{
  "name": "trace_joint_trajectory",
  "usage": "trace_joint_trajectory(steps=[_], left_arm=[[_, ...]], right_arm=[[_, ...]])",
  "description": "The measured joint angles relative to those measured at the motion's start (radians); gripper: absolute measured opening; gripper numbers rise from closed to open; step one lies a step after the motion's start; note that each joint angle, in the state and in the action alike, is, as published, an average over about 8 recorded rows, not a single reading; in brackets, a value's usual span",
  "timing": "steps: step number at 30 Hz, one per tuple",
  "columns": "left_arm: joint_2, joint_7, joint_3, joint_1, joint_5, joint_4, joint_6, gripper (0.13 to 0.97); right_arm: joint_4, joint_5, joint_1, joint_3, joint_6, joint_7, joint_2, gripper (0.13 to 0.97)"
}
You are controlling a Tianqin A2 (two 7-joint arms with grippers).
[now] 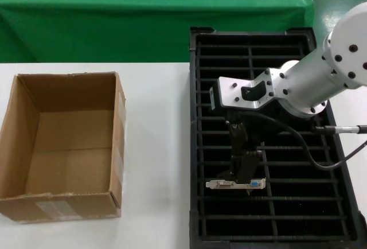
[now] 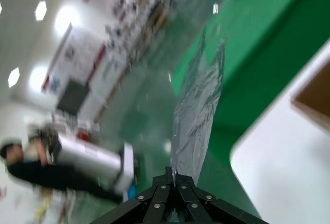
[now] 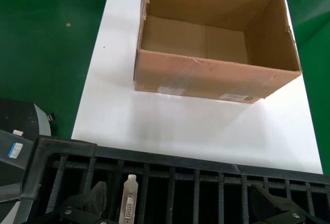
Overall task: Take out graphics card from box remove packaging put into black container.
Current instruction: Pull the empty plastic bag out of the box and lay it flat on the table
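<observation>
I see the graphics card (image 1: 236,185) standing on edge in a slot of the black container (image 1: 198,146), its silver bracket with the blue port facing up, in the left column toward the near end. My right hand (image 1: 243,171) reaches down onto it from above, black fingers at the card's top edge; they are spread wide, not clamped on it. The right arm comes in from the upper right across the crate, wrist bent downward, a black cable looping off to the right. The thin ribs hem the card in on both sides. To the left, well apart on the white surface (image 1: 155,146), the box (image 1: 63,146) sits with nothing visible inside. My left hand (image 2: 175,190) is off beside the surface, pinched closed on the packaging (image 2: 198,110), which rises crinkled from its fingertips. A green cloth (image 1: 114,19) hangs behind.
</observation>
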Motion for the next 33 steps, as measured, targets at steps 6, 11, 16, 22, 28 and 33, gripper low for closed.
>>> trace_joint_trajectory(steps=[6, 11, 16, 22, 28, 33], left_arm=[[0.116, -0.075, -0.098, -0.022, 0.227, 0.047, 0.031, 0.139], [0.208, -0.128, -0.16, -0.058, 0.38, 0.117, 0.023, 0.139], [0.267, -0.169, -0.196, -0.099, 0.47, 0.186, 0.009, 0.139], [0.309, -0.226, -0.217, -0.155, 0.543, 0.258, 0.016, 0.139], [0.319, -0.251, -0.223, -0.175, 0.567, 0.283, 0.025, 0.139], [0.319, -0.252, -0.223, -0.175, 0.567, 0.284, 0.025, 0.148]], right_arm=[[0.0, 0.0, 0.0, 0.0, 0.0, 0.0, 0.0, 0.966], [0.0, 0.0, 0.0, 0.0, 0.0, 0.0, 0.0, 0.966], [0.0, 0.0, 0.0, 0.0, 0.0, 0.0, 0.0, 0.966], [0.0, 0.0, 0.0, 0.0, 0.0, 0.0, 0.0, 0.966], [0.0, 0.0, 0.0, 0.0, 0.0, 0.0, 0.0, 0.966], [0.0, 0.0, 0.0, 0.0, 0.0, 0.0, 0.0, 0.966]])
